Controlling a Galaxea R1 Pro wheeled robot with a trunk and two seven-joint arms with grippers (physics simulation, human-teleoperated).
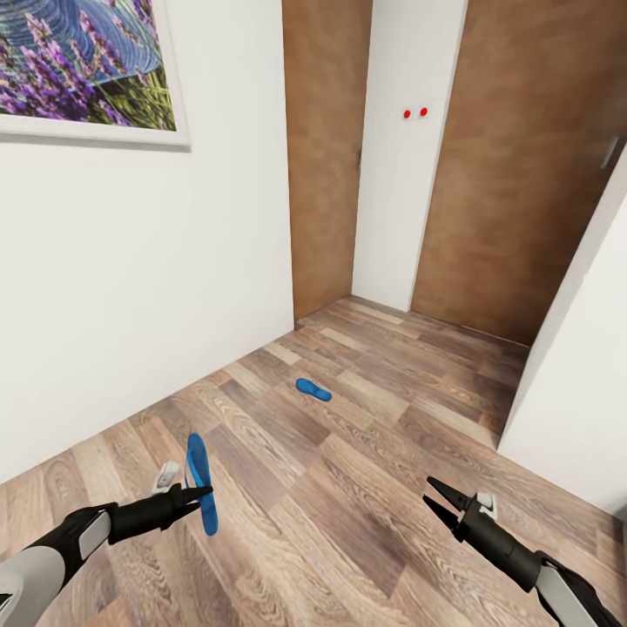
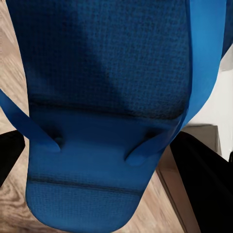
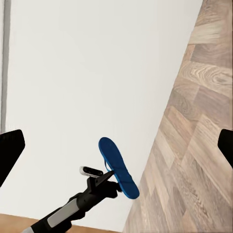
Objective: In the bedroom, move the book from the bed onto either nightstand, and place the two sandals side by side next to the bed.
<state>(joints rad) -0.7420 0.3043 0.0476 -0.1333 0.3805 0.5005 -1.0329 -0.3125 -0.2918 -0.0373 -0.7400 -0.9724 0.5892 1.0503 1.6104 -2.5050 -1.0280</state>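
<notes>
My left gripper (image 1: 205, 494) is shut on one bright blue sandal (image 1: 201, 482), holding it on edge above the wood floor at the lower left of the head view. Up close in the left wrist view that sandal (image 2: 107, 97) shows its sole and straps between the dark fingers (image 2: 204, 179). The right wrist view sees the held sandal (image 3: 118, 167) and my left gripper (image 3: 112, 174) against the white wall. The other sandal (image 1: 313, 389) lies flat on the floor farther ahead, near the wall corner. My right gripper (image 1: 433, 496) hangs open and empty at the lower right. The book, bed and nightstand are out of view.
A white wall (image 1: 148, 287) with a framed lavender picture (image 1: 87, 65) runs along the left. Brown wooden doors (image 1: 326, 148) (image 1: 522, 165) stand ahead, either side of a white wall strip. Another white wall corner (image 1: 575, 383) juts in at the right. Wood-plank floor (image 1: 374, 461) stretches between.
</notes>
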